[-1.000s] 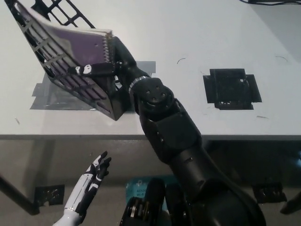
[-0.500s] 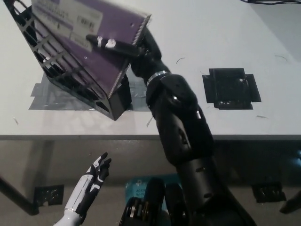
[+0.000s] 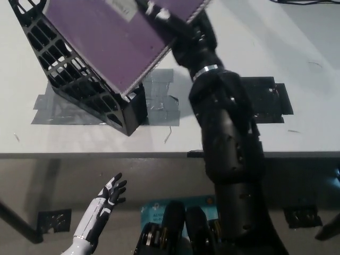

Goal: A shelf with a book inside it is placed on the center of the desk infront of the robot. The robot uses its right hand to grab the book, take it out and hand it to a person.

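Note:
A purple spiral-bound book (image 3: 114,40) is raised above the black lattice shelf (image 3: 74,87), tilted, with its spiral edge to the right. My black right hand (image 3: 178,24) is shut on the book at its upper right edge, a finger lying across the cover. The book's lower corner still overlaps the shelf's open front in this view. The shelf stands on the white desk (image 3: 265,133), held by grey tape (image 3: 159,103). My white left hand (image 3: 103,204) rests open below the desk edge at lower left.
A black taped square (image 3: 279,98) lies on the desk to the right of my arm. Below the desk edge a blue label (image 3: 159,212) shows on the floor, and a small black plate (image 3: 53,220) lies at lower left.
My right hand has lifted the book up and to the right, further out of the shelf; more of the purple cover shows. My left hand has not moved.

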Tool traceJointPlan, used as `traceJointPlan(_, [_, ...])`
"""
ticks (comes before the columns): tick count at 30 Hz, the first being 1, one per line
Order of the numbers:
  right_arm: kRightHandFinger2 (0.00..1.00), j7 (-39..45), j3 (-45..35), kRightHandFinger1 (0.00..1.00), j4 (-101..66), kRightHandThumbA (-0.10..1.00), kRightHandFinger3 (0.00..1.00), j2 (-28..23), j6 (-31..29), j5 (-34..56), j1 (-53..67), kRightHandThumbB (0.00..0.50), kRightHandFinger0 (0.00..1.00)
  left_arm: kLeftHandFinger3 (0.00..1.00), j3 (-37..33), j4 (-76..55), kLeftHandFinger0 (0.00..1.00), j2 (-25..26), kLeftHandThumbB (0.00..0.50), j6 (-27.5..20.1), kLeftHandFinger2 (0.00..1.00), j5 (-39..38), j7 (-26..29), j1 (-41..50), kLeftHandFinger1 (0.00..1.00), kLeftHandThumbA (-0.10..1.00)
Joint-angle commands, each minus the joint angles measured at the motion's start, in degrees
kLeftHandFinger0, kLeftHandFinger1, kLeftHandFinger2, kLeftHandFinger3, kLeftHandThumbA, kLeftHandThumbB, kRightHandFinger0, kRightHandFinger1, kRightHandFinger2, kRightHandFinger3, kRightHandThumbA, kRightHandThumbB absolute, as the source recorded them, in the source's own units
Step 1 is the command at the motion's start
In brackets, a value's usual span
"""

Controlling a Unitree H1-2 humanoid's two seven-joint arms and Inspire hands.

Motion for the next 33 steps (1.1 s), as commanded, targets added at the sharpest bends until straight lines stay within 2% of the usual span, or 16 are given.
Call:
traceJointPlan(1, [0.0, -7.15, -9.02, 0.0, -16.79, 1.0, 0.0, 2.21, 2.86, 21.03, -10.53, 0.007, 0.0, 1.0, 0.07, -2.35, 0.88, 0.97, 0.196, -2.16, 0.95, -0.95, -1.2, -0.04, 0.93, 0.95])
traceJointPlan(6, [0.0, -9.7, -13.45, 0.0, -19.0, 1.0, 0.0, -0.02, 5.08, 26.66, -7.84, 0.0, 0.0, 1.0, 0.54, -2.07, 0.86, 0.86, 0.196, -2.92, 0.94, -1.31, -0.85, 0.01, 0.93, 0.93])
traceJointPlan(10, [0.0, -8.93, -15.89, 0.0, -19.11, 1.0, 0.0, -1.74, 7.14, 29.44, -3.87, 0.0, 0.0, 1.0, 0.68, -2.03, 0.89, 0.93, 0.211, -2.59, 0.95, -1.08, -0.63, -0.02, 0.94, 0.94])
traceJointPlan(14, [0.0, -8.94, -17.23, 0.0, -18.72, 1.0, 0.0, -1.9, 8.15, 31.11, -0.74, 0.016, 0.0, 1.0, 0.84, -2.01, 0.9, 0.81, 0.215, -3.02, 0.98, -0.97, -0.31, 0.23, 0.96, 0.94])
traceJointPlan(15, [0.0, -8.75, -17.7, 0.0, -18.39, 1.0, 0.0, -1.8, 8.61, 31.48, 0.96, 0.003, 0.0, 1.0, 0.86, -2.11, 0.92, 0.75, 0.211, -2.93, 1.0, -0.89, -0.2, 0.31, 0.97, 0.95])
traceJointPlan(19, [0.0, -9.23, -19.27, 0.0, -16.57, 1.0, 0.0, -1.01, 8.98, 31.97, 5.18, 0.0, 0.0, 1.0, 0.89, -2.08, 0.95, 0.8, 0.227, -3.14, 1.0, -0.78, -0.16, 0.53, 1.0, 0.97])
traceJointPlan(33, [0.0, -6.71, -21.05, 0.0, 1.24, 1.0, 0.0, -3.0, 2.69, 26.9, 10.73, 0.0, 0.0, 1.0, 1.24, -2.2, 0.94, 0.76, 0.232, -3.25, 1.0, -1.32, -0.39, 1.15, 1.0, 0.97])
